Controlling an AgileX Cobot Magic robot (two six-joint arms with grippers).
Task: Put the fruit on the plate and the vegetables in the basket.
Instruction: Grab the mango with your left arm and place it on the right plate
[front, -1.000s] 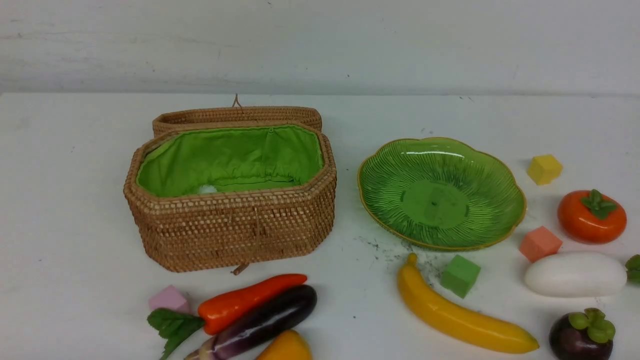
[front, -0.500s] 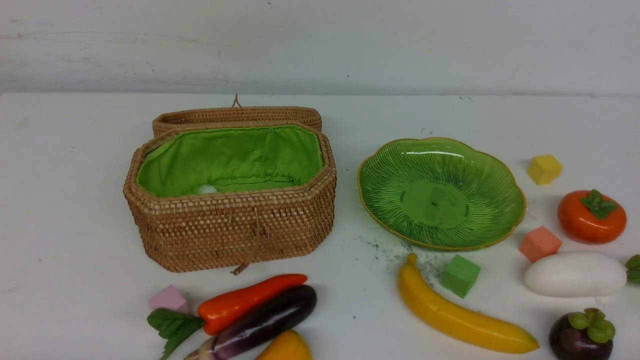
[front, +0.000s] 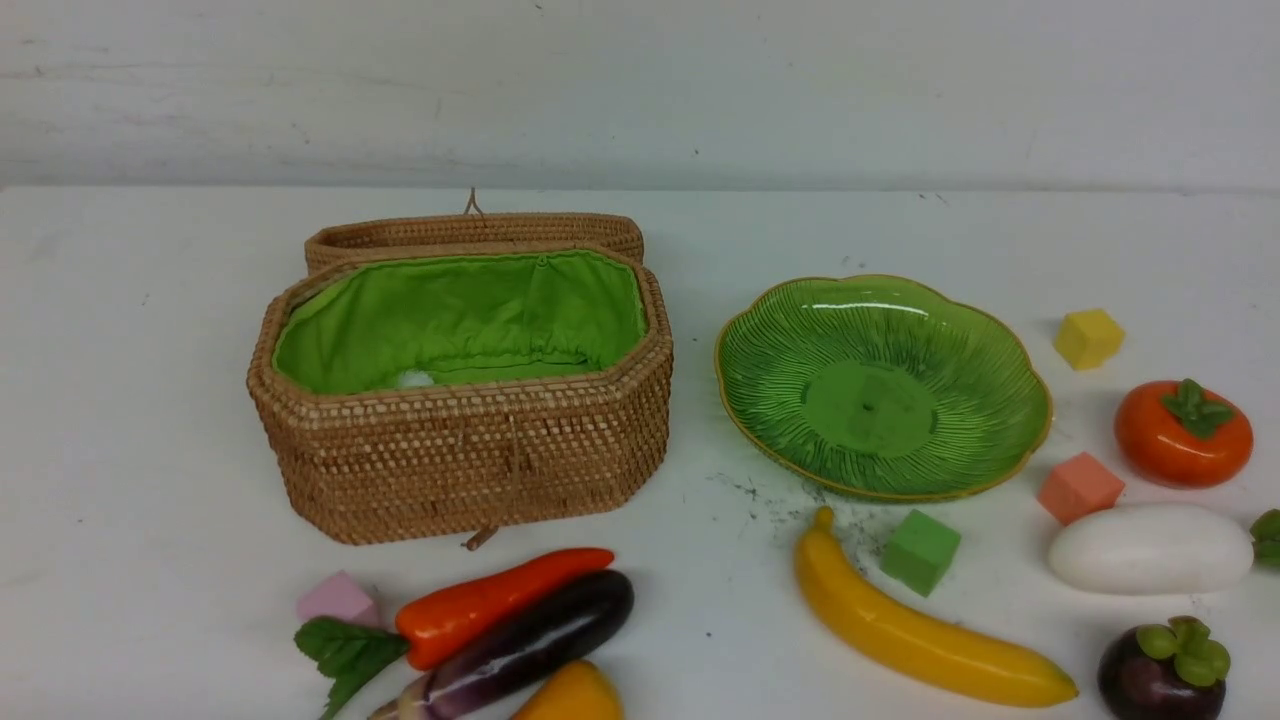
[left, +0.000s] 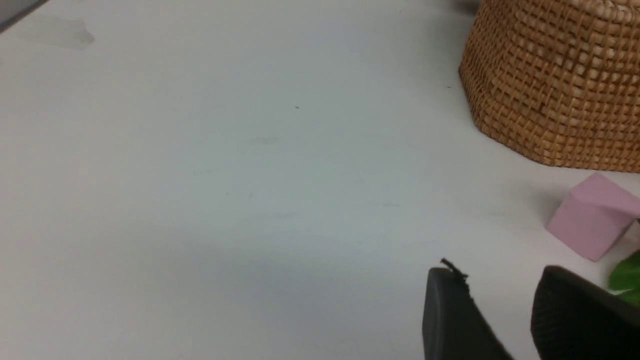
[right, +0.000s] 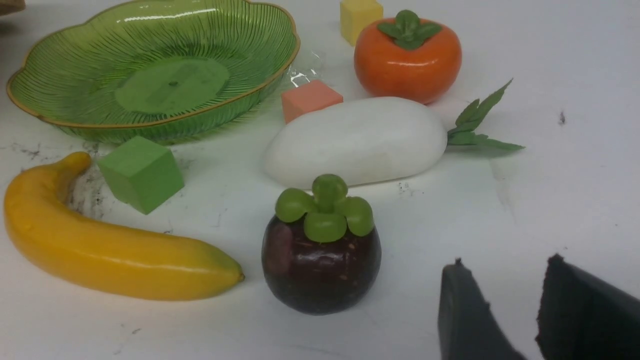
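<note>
The wicker basket (front: 460, 455) stands open at centre left, its green lining showing. The green plate (front: 960, 330) lies to its right with nothing on it. In front of the basket lie the orange-red pepper (front: 490, 603), the purple eggplant (front: 540, 640) and the mango (front: 570, 695). To the right lie the banana (front: 920, 635), mangosteen (front: 1165, 670), white radish (front: 1150, 548) and persimmon (front: 1183, 435). My left gripper (left: 500, 274) hangs open over bare table near the basket's corner (left: 550, 85). My right gripper (right: 505, 262) is open, beside the mangosteen (right: 320, 260). Neither arm shows in the front view.
Foam cubes are scattered about: pink (front: 338, 598) by the pepper's leaf, green (front: 920, 550) beside the banana, salmon (front: 1080, 487) and yellow (front: 1088, 338) near the persimmon. The basket's lid (front: 470, 232) lies folded back behind it. A white wall rises behind the table.
</note>
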